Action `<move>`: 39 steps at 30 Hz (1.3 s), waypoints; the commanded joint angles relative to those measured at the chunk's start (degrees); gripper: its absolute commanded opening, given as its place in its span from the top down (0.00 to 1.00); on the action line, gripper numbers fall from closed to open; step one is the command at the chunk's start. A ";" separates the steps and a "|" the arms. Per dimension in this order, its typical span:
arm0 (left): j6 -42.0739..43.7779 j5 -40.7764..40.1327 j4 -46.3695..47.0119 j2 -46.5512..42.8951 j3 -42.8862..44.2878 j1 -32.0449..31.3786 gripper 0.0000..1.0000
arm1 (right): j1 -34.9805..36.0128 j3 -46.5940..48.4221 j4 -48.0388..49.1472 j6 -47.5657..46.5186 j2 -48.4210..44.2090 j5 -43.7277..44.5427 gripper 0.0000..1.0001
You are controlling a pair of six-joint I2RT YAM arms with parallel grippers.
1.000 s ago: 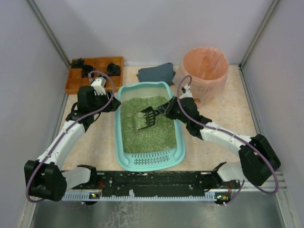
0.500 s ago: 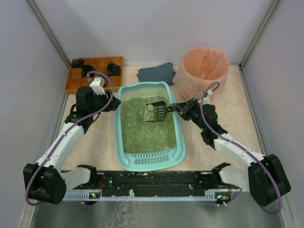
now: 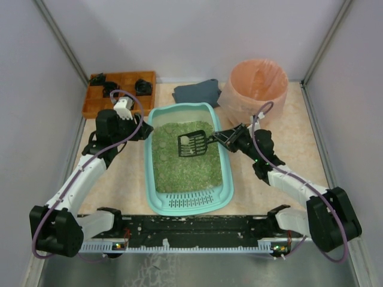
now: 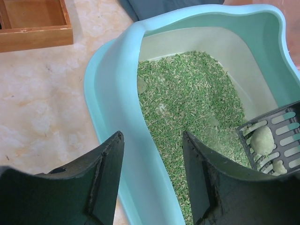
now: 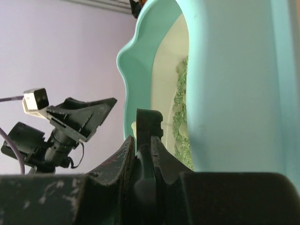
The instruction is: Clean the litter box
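Where left tool (image 4: 151, 137) straddles, litter box (image 4: 112, 70) rim passes.

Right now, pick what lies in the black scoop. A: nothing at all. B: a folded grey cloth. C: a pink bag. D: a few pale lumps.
D: the left wrist view shows pale lumps resting on the slotted floor of the scoop.

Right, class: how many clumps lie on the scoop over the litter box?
2. A large clump lies near the scoop's front edge; a smaller clump sits beside it, nearer the left wrist view's lower right corner. The scoop runs off frame, so more may be hidden.
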 commanded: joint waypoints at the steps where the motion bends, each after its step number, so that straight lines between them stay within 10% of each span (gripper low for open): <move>1: 0.31 1.34 1.15 0.38 0.16 -0.07 0.41 | -2.17 -1.20 4.62 3.50 -2.35 -0.97 1.00; 20: 0.27 1.08 1.13 1.39 0.65 -0.07 0.41 | 0.45 4.57 -4.85 -4.35 -2.21 1.59 1.00; 39: 0.02 1.30 1.61 1.94 0.58 0.00 0.41 | 3.71 4.26 7.29 -2.46 0.76 -3.23 1.00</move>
